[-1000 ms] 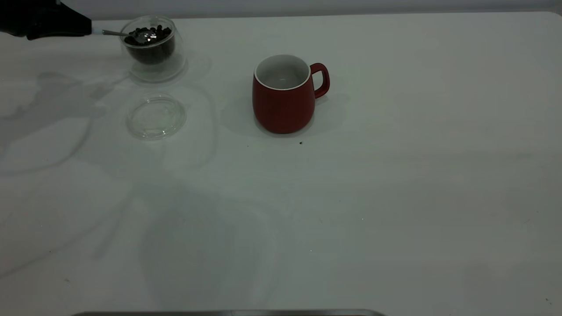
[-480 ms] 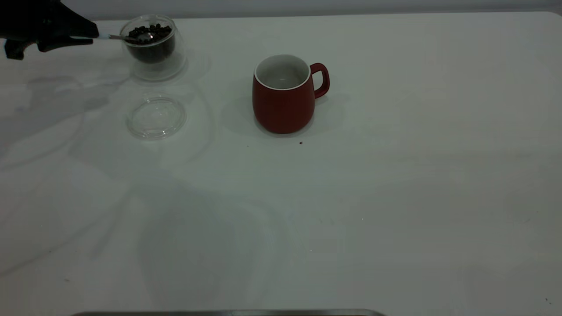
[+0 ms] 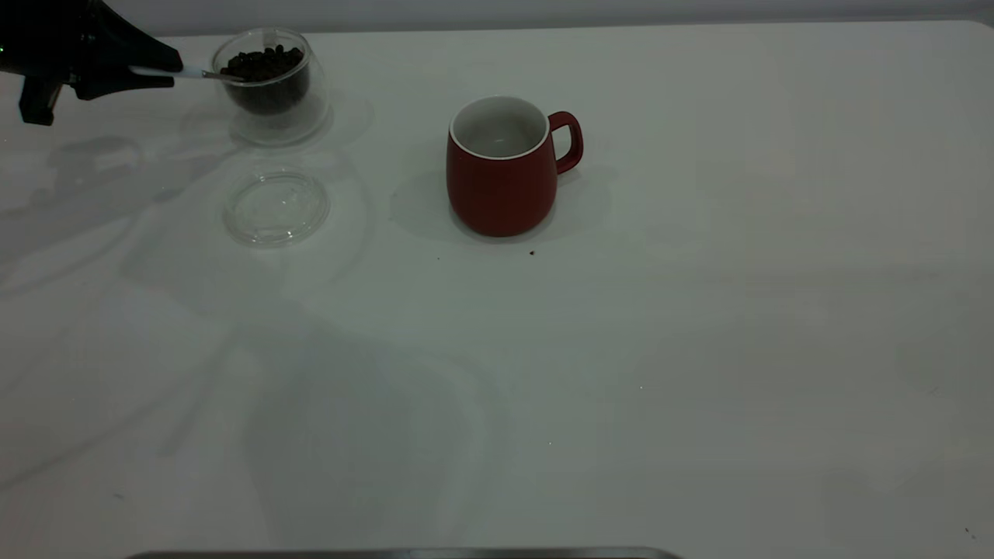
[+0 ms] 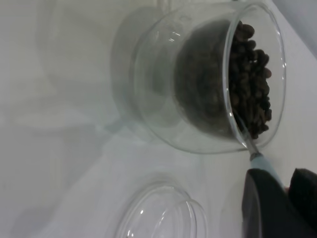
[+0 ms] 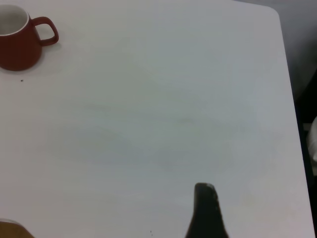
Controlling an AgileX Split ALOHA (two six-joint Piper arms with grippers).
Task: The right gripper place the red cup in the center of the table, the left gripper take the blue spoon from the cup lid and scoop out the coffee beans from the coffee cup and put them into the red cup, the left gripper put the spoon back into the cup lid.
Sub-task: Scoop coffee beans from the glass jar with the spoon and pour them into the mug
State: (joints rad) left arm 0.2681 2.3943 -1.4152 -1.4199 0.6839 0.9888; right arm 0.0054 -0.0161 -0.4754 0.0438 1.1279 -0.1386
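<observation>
Blue spoon [image 3: 194, 73] dipped in coffee beans [image 3: 264, 60]; red cup [image 3: 502, 171] upright mid-table, empty.

The left tool [image 3: 159, 68] has pushed the blue spoon [image 3: 198, 74] deeper into the coffee beans [image 3: 262, 64].

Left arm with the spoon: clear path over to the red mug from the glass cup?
Probably yes. The left gripper holds the blue spoon dipped in the coffee cup; only bare table lies between it and the red cup.
</observation>
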